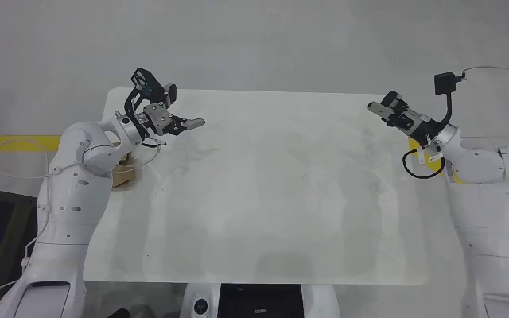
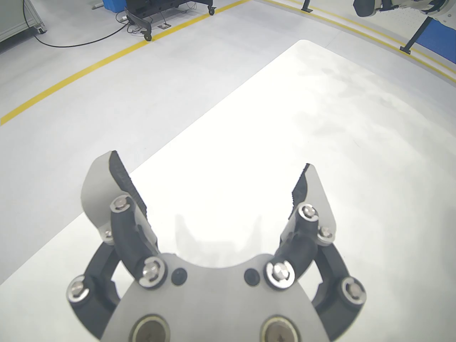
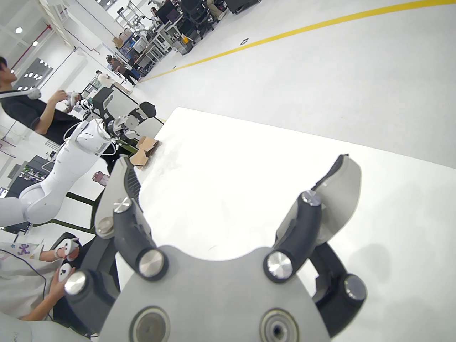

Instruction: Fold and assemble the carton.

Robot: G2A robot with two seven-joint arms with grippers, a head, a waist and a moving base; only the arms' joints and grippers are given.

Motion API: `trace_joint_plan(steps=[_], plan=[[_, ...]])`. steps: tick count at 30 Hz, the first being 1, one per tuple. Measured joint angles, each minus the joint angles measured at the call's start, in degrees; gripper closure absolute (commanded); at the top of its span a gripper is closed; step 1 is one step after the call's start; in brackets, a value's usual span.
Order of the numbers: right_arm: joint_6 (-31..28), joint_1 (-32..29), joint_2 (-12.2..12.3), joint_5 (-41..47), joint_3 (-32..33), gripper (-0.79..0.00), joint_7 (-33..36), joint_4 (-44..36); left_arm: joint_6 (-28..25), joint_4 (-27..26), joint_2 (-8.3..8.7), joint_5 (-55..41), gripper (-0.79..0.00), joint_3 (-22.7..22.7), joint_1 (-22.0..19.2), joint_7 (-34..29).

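Left gripper [image 2: 211, 161]: fingers spread wide, nothing between them, held over the table [image 1: 278, 199] near its far left corner. Right gripper [image 3: 231, 160]: likewise spread and empty, above the far right corner, well apart from the work. Carton [image 1: 123, 176]: brown cardboard, unassembled, lying at the table's left edge under the left arm's elbow and partly hidden by it. In the right wrist view its flaps look loosely raised. Judged light and thin: stiff panels, creases ready to bend, likely to skate on the smooth top if pushed. Best hold seems a pinch on a free flap edge while the other gripper presses a panel flat. Squeeze gently, since cardboard dents.
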Motion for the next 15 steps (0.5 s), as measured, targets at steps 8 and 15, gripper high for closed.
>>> trace_joint_plan(steps=[8,15], plan=[[0.0,0.0,0.0,0.0,0.0,-0.784,0.0,0.0,0.0,0.0,0.00,0.0,-0.784,0.0,0.0,0.0],[0.0,0.0,0.0,0.0,0.0,-0.785,0.0,0.0,0.7,0.3,-0.15,-2.7,-0.785,0.5,0.8,-0.7]])
